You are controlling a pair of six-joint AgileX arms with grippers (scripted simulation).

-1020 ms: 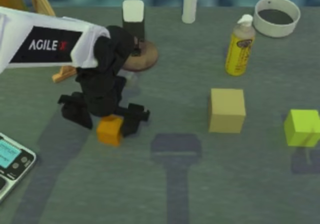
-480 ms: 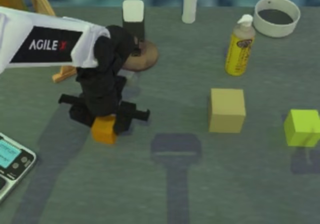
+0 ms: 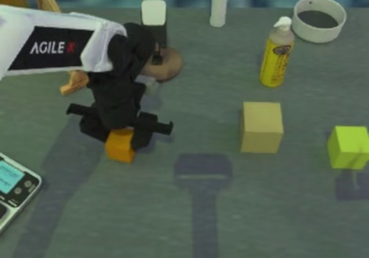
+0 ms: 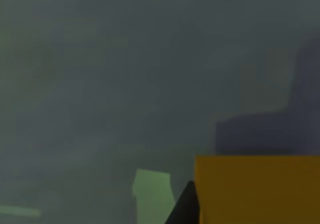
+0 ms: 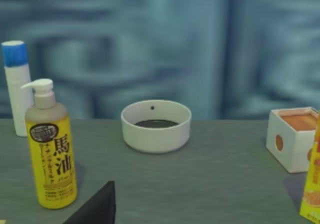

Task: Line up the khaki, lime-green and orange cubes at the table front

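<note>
So the table [image 3: 230, 223] is a dull grey-green matte surface with faint lighter streaks, and behind it there's just a blurry blue backdrop. The left gripper [image 3: 122, 138] is down on the left side of the table, fingers closed around the orange cube [image 3: 120, 145], which the left wrist view shows close up [image 4: 257, 189]. The khaki cube [image 3: 262, 126] sits right of centre, with the lime-green cube [image 3: 349, 147] well apart near the right edge. The arm's white cover [image 3: 52, 44] reads "AGILE X". The yellow pump bottle [image 5: 52, 156] has a black oval badge and Chinese characters, next to a white bowl [image 5: 156, 126]. The right gripper isn't visible from above.
</note>
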